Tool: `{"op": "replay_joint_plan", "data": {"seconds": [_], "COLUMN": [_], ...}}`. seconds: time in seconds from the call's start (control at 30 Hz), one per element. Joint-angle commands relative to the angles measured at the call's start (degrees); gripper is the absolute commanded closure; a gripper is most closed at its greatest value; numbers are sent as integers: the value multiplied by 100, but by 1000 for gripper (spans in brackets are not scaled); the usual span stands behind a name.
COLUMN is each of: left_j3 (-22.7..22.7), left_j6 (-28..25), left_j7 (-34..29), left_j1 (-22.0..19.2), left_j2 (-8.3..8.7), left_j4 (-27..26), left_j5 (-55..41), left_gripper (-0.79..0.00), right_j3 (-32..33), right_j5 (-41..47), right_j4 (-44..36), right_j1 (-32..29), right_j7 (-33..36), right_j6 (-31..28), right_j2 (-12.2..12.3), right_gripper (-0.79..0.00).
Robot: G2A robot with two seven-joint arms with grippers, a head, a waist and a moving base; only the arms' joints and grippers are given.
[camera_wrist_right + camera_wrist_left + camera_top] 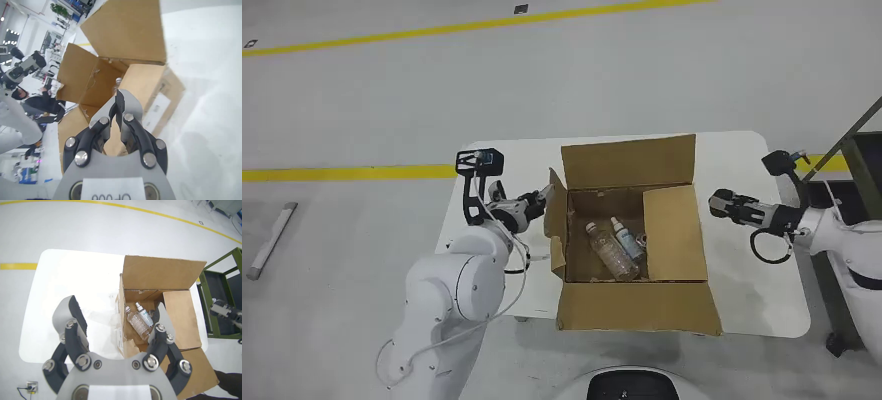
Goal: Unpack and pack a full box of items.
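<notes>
Cardboard box [627,162], flaps open, is set on the worktop [752,290]; a clear bottle [610,252] and a spray bottle [625,238] are laid inside, caps angled toward its far-left corner. Beside it, the left gripper [116,306] is spread wide and empty; the right gripper [118,98] is pressed closed on nothing.

Brown cardboard box [642,245] on white table [742,310], clear bottles [610,250] inside.

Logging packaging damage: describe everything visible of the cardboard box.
The cardboard box is plain brown corrugated card, standing open on the white table. Its far and near flaps splay outward, one side flap folds in over the opening, the other stands with torn edges. Inside lie a clear bottle and a spray bottle.
</notes>
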Motion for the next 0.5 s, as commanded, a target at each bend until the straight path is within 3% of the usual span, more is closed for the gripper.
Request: {"op": "replay_joint_plan", "data": {"seconds": [0.0, 0.1, 0.3, 0.37, 0.47], "left_j3": [-41, -129, -200, -185, -190], "left_j6": [-283, -553, -585, -611, -605], "left_j7": [-38, -35, 286, 409, 543], "left_j1": [201, 487, 838, 898, 957], "left_j2": [29, 65, 65, 59, 51], "left_j4": [-85, -242, -364, -342, -285], "left_j5": [97, 262, 184, 161, 126], "left_gripper": [0, 0, 0, 0, 0], "right_j3": [41, 41, 41, -54, -83], "right_j5": [-388, -393, -393, -561, -1187], "right_j4": [-104, -117, -117, -122, -358], "right_j1": [-156, -177, -177, -341, -566], "right_j7": [-189, -193, -193, -432, -1485], "right_j6": [29, 27, 27, 97, -150], "right_j2": [13, 15, 15, 5, -12], "right_gripper": [0, 0, 0, 0, 0]}}
